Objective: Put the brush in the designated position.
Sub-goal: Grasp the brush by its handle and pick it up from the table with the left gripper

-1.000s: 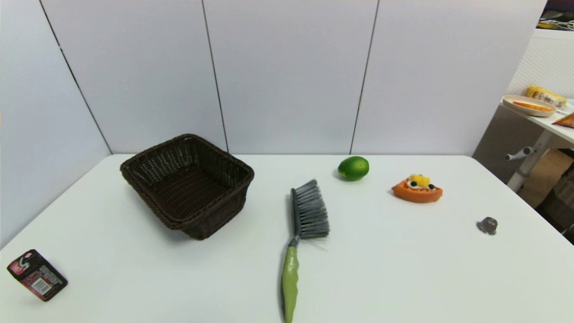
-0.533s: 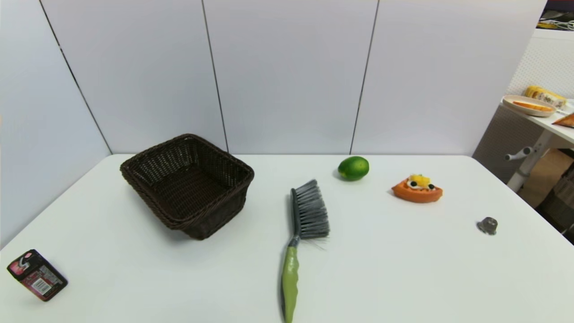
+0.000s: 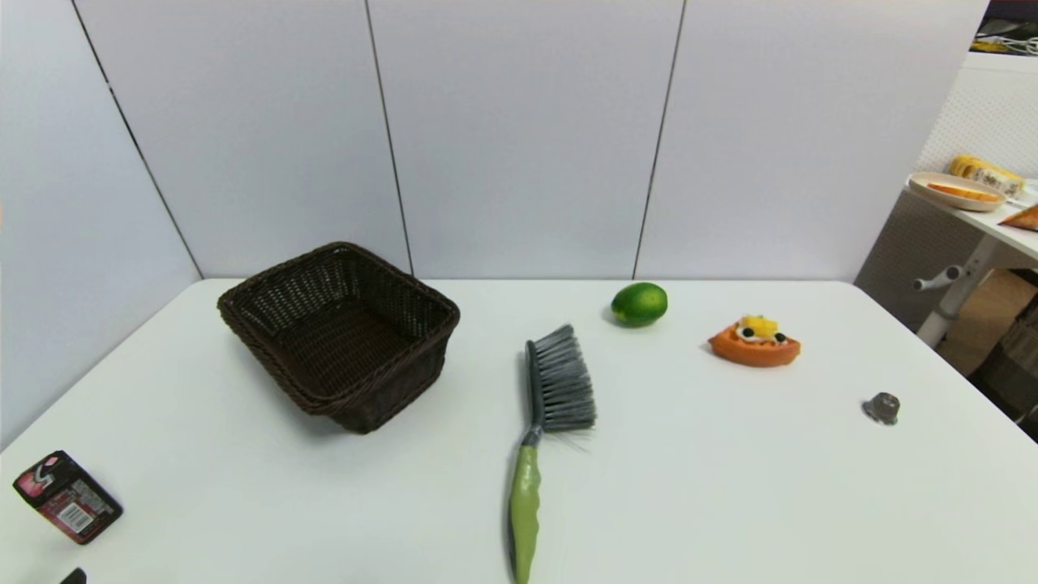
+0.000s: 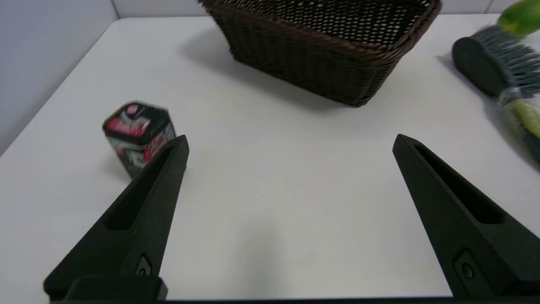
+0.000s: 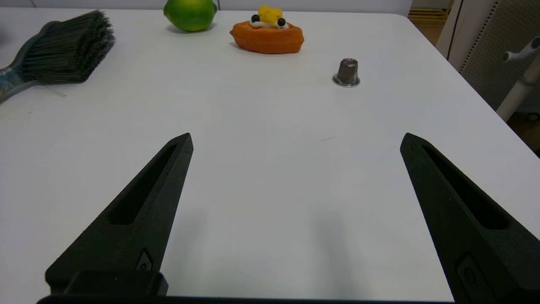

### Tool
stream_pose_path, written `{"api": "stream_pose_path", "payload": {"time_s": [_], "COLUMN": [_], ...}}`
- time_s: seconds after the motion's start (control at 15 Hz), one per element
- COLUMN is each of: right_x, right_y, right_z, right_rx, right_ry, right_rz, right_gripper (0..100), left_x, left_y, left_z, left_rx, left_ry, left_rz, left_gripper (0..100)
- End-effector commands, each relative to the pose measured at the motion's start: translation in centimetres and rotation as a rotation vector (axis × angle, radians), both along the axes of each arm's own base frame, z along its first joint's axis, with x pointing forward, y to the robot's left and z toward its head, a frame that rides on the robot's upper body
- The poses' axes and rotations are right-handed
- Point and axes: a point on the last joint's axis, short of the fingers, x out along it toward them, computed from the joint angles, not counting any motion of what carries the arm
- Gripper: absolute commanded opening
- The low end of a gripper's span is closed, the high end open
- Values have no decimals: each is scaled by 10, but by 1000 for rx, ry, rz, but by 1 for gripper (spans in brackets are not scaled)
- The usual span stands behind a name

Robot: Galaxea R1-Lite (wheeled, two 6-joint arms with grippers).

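Brush [image 3: 542,426] flat beside basket [image 3: 340,332] (handle tip cut off); left hand [image 4: 289,145], right hand [image 5: 295,141] spread, empty.

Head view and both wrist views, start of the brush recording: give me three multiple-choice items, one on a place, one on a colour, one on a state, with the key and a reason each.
1. Where does the brush lie?
A. inside the basket
B. on the table, between the basket and the lime
C. on the side table

2. What colour is the brush's handle?
A. lime green
B. red
C. white

3. How does the left gripper stand?
A. shut on the brush
B. shut on the black and red box
C. open, holding nothing

Key:
1 B, it rests on the white table, with the basket on one side and the lime on the other.
2 A, the head view shows the handle green.
3 C, its fingers are spread over bare table.
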Motion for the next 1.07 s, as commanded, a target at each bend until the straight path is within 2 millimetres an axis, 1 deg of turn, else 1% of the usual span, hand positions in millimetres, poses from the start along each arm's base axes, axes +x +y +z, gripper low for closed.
{"api": "stream_pose_path", "payload": {"time_s": [0.07,0.2,0.27,0.33,0.47,0.6,0.8,1.07], "right_x": [0,0,0,0,0,0,0,0], "right_y": [0,0,0,0,0,0,0,0], "right_z": [0,0,0,0,0,0,0,0], "right_rx": [0,0,0,0,0,0,0,0], "right_ry": [3,3,3,3,3,3,3,3], "right_rz": [1,1,1,1,1,1,1,1], "right_gripper": [100,100,100,100,100,100,100,100], "left_x": [85,101,110,123,141,155,169,174], "left_y": [-40,-74,-89,-107,-134,-157,-178,-198], "left_z": [107,115,113,106,102,99,93,85], "left_rx": [158,172,191,223,256,284,300,231], "left_ry": [121,172,215,281,343,373,414,499], "left_rz": [-597,-792,-843,-881,-912,-884,-861,-848], "left_gripper": [100,100,100,100,100,100,100,100]}}
